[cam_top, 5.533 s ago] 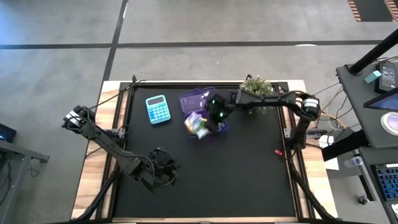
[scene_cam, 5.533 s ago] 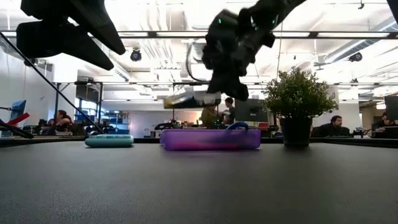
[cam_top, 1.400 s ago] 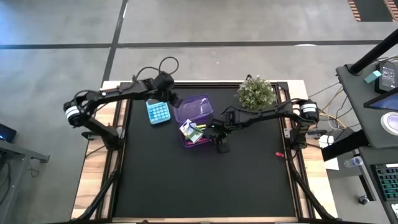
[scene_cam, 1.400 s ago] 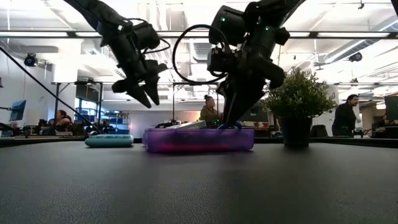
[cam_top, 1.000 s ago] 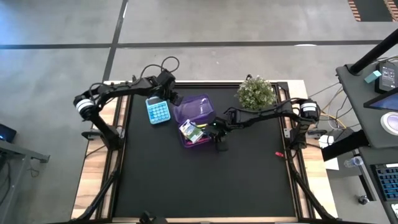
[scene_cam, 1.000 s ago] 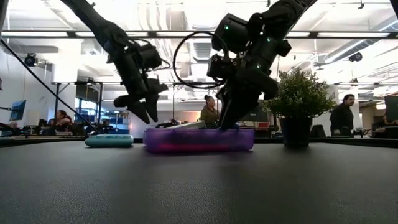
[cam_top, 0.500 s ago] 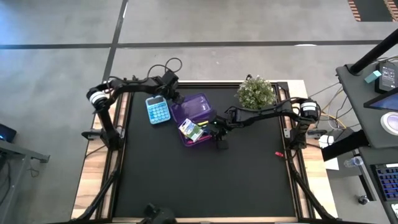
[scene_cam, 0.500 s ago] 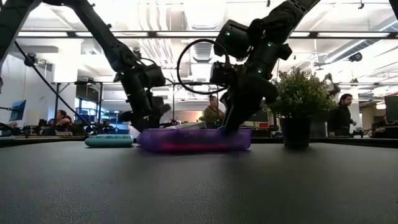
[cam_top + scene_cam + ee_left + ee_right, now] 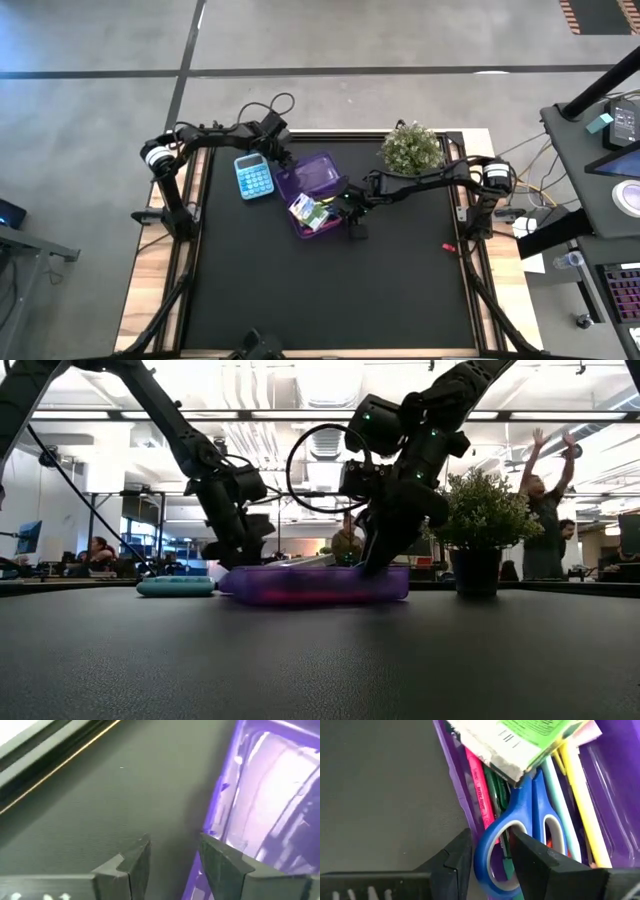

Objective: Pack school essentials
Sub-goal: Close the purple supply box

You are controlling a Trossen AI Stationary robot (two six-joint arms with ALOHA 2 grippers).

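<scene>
Because the blue-handled scissors (image 9: 512, 827) lie in the purple case (image 9: 318, 180) with one handle loop between my right gripper (image 9: 490, 852) jaws, which sit part-open around it, I worry a lift could snag the loop and drag the pink marker (image 9: 479, 785) and green-and-white packet (image 9: 530, 740) just beyond the fingertips out of the case. My right arm reaches low over the case's near end, wrist tipped down. My left gripper (image 9: 172, 852), jaws apart, straddles the case's far wall; a nudge could slide the case toward the calculator (image 9: 253, 176).
</scene>
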